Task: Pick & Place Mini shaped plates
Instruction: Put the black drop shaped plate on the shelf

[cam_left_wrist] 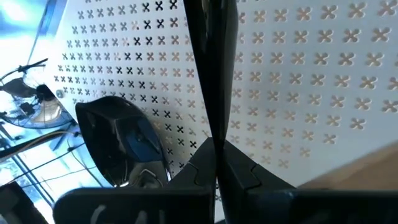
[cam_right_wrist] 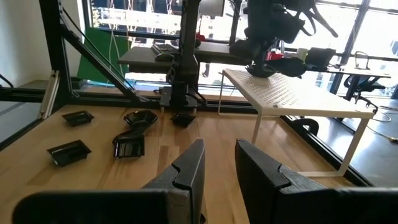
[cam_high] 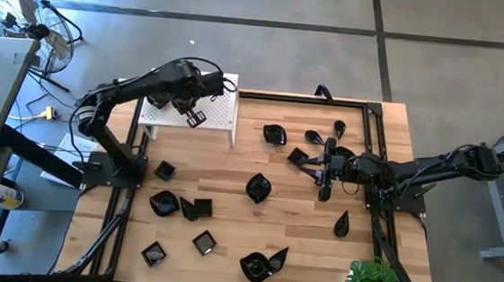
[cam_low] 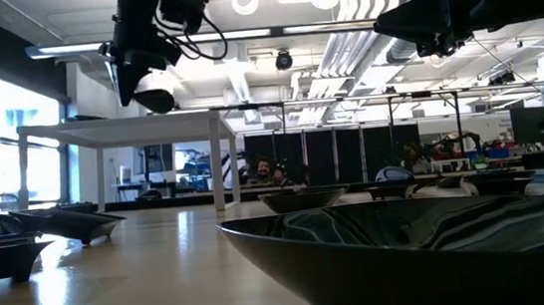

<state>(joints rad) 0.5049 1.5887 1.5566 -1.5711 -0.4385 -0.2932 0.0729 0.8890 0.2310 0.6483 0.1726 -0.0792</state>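
Mini shaped plates (cam_high: pixel 258 188) lie scattered across your wooden table (cam_high: pixel 228 220), and one glossy dish (cam_left_wrist: pixel 124 146) hangs pinched at its edge in the left gripper (cam_high: pixel 189 112), whose fingers are pressed together on its rim. You hold it over the white perforated stand (cam_high: pixel 223 112), at about ten o'clock on the table, presumably because that stand is the drop spot. The right gripper (cam_high: pixel 326 174) hovers near two o'clock among the far plates, fingers apart and holding nothing, likely waiting its turn.
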